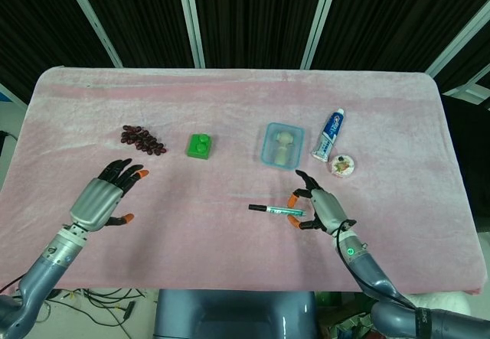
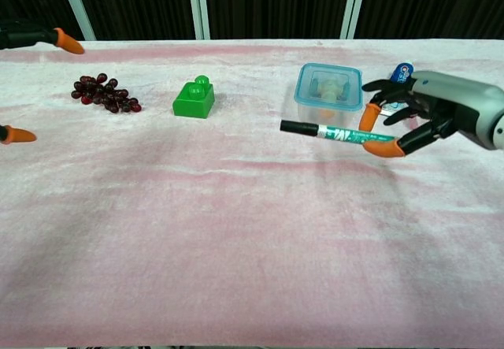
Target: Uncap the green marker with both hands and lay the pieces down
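The green marker (image 1: 278, 210) (image 2: 337, 134) with a black cap at its left end hangs above the pink cloth. My right hand (image 1: 321, 208) (image 2: 431, 113) pinches its right end between orange-tipped fingers, and the marker points left, nearly level. My left hand (image 1: 102, 200) hovers over the left side of the table with fingers spread and nothing in it. In the chest view only its orange fingertips (image 2: 69, 44) show at the left edge.
A bunch of dark grapes (image 1: 142, 139) (image 2: 105, 94) and a green toy block (image 1: 200, 145) (image 2: 194, 98) lie left of centre. A lidded clear box (image 1: 282, 145) (image 2: 328, 94), a toothpaste tube (image 1: 328, 133) and a small round toy cake stand behind my right hand.
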Robot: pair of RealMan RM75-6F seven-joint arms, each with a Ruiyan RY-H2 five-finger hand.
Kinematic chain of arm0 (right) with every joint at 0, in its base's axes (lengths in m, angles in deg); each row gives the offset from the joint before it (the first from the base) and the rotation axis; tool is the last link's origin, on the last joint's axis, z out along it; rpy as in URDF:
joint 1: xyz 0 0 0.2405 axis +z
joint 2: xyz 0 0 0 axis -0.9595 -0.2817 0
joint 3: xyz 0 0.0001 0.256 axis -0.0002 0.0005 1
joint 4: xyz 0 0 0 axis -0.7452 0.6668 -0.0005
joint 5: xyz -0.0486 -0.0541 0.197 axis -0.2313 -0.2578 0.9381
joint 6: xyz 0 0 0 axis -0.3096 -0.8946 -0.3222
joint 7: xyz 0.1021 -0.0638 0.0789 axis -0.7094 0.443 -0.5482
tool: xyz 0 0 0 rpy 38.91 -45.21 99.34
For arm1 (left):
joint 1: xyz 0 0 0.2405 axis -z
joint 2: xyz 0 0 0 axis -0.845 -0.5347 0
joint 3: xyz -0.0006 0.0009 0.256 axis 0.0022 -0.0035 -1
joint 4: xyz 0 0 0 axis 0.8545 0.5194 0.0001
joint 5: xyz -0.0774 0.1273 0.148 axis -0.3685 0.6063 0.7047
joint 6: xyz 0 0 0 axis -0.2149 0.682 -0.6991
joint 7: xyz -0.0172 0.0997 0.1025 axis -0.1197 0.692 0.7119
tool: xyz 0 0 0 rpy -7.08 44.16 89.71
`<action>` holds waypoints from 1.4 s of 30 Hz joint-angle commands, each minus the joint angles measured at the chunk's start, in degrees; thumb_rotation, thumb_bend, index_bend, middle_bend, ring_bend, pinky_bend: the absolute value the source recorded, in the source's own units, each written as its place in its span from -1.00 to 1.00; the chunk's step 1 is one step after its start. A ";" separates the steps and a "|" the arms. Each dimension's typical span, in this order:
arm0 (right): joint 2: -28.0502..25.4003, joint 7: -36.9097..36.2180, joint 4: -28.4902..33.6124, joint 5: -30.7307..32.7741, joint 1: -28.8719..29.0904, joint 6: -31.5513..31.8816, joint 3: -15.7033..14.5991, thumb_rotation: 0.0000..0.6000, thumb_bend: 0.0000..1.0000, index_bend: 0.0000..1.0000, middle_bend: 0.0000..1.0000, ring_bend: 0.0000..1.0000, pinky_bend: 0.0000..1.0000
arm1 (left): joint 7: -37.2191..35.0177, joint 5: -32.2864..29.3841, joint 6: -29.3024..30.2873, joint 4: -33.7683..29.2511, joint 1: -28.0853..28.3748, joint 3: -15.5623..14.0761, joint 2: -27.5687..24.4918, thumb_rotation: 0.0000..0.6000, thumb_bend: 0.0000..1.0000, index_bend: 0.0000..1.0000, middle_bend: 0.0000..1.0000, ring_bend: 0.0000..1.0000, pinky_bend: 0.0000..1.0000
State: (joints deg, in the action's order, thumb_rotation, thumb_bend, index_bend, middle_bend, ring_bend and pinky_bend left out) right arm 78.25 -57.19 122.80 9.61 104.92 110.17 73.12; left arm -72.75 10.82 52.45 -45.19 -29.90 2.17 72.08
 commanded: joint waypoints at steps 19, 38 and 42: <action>-4.29 6.76 9.11 16.36 13.36 -1.83 4.01 1.00 -0.32 0.54 -1.00 -0.95 -0.70 | -4.32 -0.52 -3.45 4.57 9.99 5.93 15.27 1.00 -0.70 -0.52 -0.69 -1.00 -0.81; -0.60 8.04 6.27 21.32 17.80 -0.04 2.10 1.00 -0.31 0.55 -1.00 -0.95 -0.70 | -5.50 -1.36 -3.36 2.82 12.25 6.33 16.73 1.00 -0.51 -0.31 -0.64 -1.00 -0.80; -0.64 7.83 6.15 21.54 18.03 0.09 1.84 1.00 -0.31 0.55 -1.00 -0.95 -0.70 | -5.24 -1.60 -3.72 2.90 12.63 6.07 17.05 1.00 -0.46 -0.26 -0.63 -1.00 -0.80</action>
State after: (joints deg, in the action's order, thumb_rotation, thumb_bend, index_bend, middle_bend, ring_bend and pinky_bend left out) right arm 77.63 -49.34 128.96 31.14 122.94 110.23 74.98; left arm -78.04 9.25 48.79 -42.27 -17.31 8.31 89.11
